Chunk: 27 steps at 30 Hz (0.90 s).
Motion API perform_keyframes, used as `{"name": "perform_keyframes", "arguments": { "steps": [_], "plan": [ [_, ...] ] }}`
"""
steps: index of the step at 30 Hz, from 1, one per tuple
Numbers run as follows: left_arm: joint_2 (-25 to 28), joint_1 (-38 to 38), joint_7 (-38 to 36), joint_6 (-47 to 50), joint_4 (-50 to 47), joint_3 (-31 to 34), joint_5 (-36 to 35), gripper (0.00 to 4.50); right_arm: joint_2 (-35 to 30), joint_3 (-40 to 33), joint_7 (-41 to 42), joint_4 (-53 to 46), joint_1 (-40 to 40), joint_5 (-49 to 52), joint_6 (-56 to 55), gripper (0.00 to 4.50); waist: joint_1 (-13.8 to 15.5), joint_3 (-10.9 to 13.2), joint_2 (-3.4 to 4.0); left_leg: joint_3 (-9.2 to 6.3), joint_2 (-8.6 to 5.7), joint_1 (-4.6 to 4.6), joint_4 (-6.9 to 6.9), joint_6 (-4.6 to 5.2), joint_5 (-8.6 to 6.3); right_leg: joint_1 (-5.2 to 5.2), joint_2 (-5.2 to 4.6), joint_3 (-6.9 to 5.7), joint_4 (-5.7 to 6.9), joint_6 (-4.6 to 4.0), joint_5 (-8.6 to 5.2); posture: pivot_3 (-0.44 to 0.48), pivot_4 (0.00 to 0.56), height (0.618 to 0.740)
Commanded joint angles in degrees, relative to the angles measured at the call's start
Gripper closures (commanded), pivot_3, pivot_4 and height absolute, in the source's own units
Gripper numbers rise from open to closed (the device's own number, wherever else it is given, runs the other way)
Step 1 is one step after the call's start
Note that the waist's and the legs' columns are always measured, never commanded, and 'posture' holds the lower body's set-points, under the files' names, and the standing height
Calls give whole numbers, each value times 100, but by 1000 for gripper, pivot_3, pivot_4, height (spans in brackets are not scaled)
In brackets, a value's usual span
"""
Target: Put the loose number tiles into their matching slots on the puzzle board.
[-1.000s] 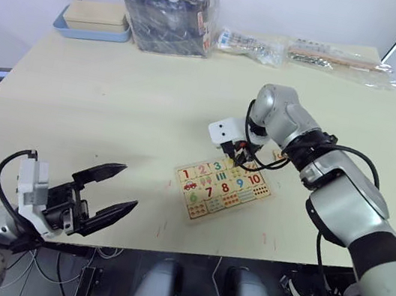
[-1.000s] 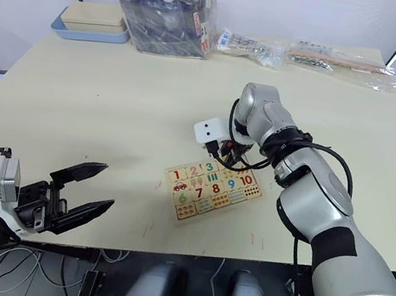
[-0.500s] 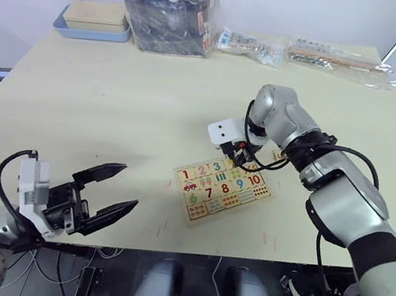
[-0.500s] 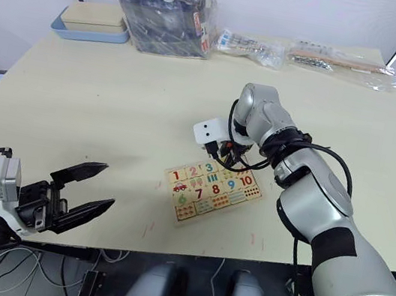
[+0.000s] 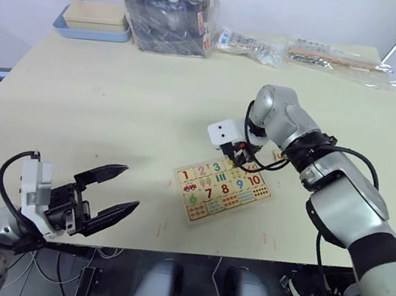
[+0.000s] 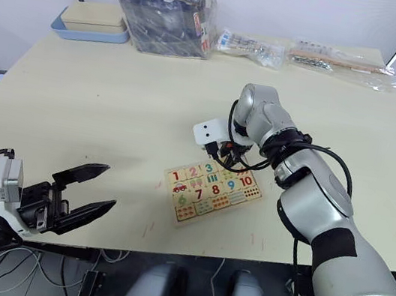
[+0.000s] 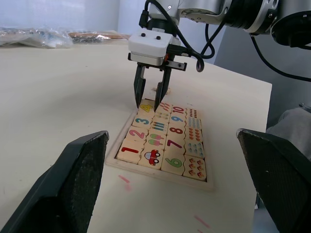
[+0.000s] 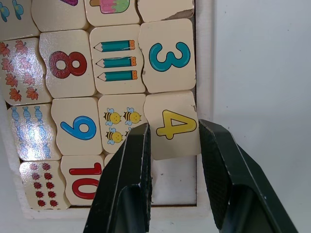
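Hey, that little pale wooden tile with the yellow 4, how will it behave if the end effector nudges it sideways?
The small pale wooden tile with the yellow 4 looks stiff and light, so it would probably slide flat rather than tip. Its glossy face suggests slipperiness. The pale wooden puzzle board's raised rim would likely stop it.

Pale beige surface point(image 5: 114, 104), puzzle board point(image 5: 222, 185) sitting lower centre. Along the top edge: blue tray point(image 5: 89, 27) upper left, a plastic-wrapped dark box point(image 5: 170, 8) beside it, then two clear bags point(image 5: 249, 44) point(image 5: 342, 60) toward upper right.
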Motion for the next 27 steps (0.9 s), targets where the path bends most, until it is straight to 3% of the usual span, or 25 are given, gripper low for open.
{"name": "perform_keyframes", "arguments": {
  "steps": [1, 4, 5, 6, 8, 11, 17, 27],
  "plan": [
    [-6, 42, 5, -66, -234, 17, -37, 0, -9, -120, 67, -163, 29, -10, -6, 3628, 0, 0, 0, 0, 0, 0, 0, 0, 0, 0, 0, 0, 0, 0, 0, 0, 150, 740],
    [-8, 47, 2, -80, -226, 7, -31, 0, -13, -119, 78, -188, 43, -19, -3, 3628, 0, 0, 0, 0, 0, 0, 0, 0, 0, 0, 0, 0, 0, 0, 0, 0, 150, 740],
    [-10, 46, 2, -84, -222, 4, -30, 0, -15, -120, 82, -195, 47, -23, -4, 2620, 0, 0, 0, 0, 0, 0, 0, 0, 0, 0, 0, 0, 0, 0, 0, 0, 150, 740],
    [-11, 44, 3, -87, -218, 0, -28, 0, -15, -123, 81, -200, 50, -28, -5, 2424, 0, 0, 0, 0, 0, 0, 0, 0, 0, 0, 0, 0, 0, 0, 0, 0, 150, 740],
    [-14, 40, -1, -94, -207, -6, -21, 0, -20, -125, 90, -226, 64, -41, -2, 1378, -1, 0, 0, 0, 0, 0, 0, 0, 0, 0, 0, 0, 0, 0, 0, 0, 150, 740],
    [-20, 38, -4, -106, -195, -13, -11, 0, -19, -131, 94, -251, 82, -52, 2, 172, -4, 0, 0, 0, 0, 1, 0, 0, 0, 0, 0, 0, 1, 0, 0, 0, 150, 740],
    [-15, 62, -4, -124, -199, -3, -20, 0, -60, -347, 134, -322, 64, 152, 6, 72, -3, 1, 1, 0, 0, 1, 0, 0, 0, 0, 0, 0, 1, 0, 0, 0, 150, 740],
    [-35, 104, 37, -184, -203, 22, -21, 0, -542, -1533, 396, -895, 415, 1533, 370, 72, 2, -1, -1, -1, 0, 1, 0, 1, -1, 1, -4, 0, 0, 0, 0, 0, 150, 740]
  ]
}}
